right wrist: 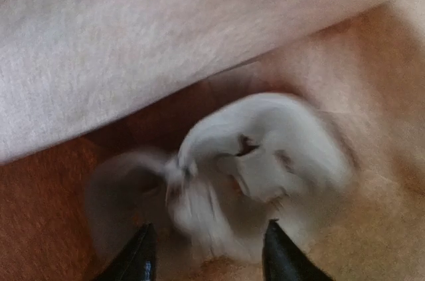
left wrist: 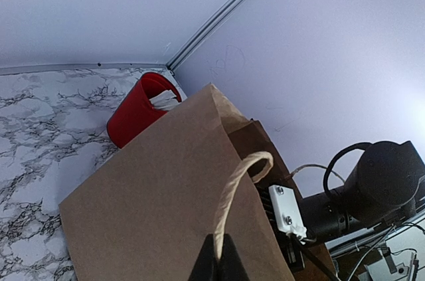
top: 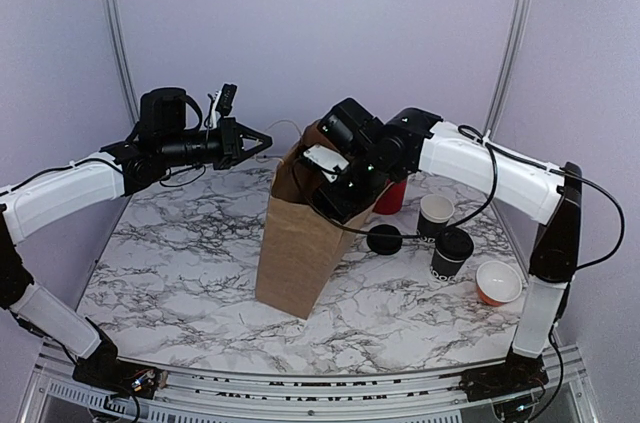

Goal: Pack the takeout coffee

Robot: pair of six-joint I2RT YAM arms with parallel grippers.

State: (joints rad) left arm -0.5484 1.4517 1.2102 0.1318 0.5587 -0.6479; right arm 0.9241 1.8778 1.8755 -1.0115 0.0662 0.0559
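The takeout coffee (top: 452,252), a small black cup with white lettering and a dark top, stands on the table at the right, apart from both grippers. A brown paper bag (top: 298,238) stands upright in the middle. My left gripper (top: 262,141) is shut on the bag's twine handle (left wrist: 240,178), and its tips (left wrist: 222,258) pinch the cord above the bag (left wrist: 159,201). My right wrist (top: 350,158) reaches into the bag's mouth, so its fingers are hidden from above. Inside the bag, my right gripper (right wrist: 207,228) is open above a blurred white thing (right wrist: 265,148).
A loose round black lid (top: 384,239) lies just right of the bag. A black cup with a white rim (top: 436,213) stands behind the takeout coffee, and an orange cup (top: 498,283) lies at the front right. A red tub (top: 392,198) of white sachets (left wrist: 136,111) stands behind the bag.
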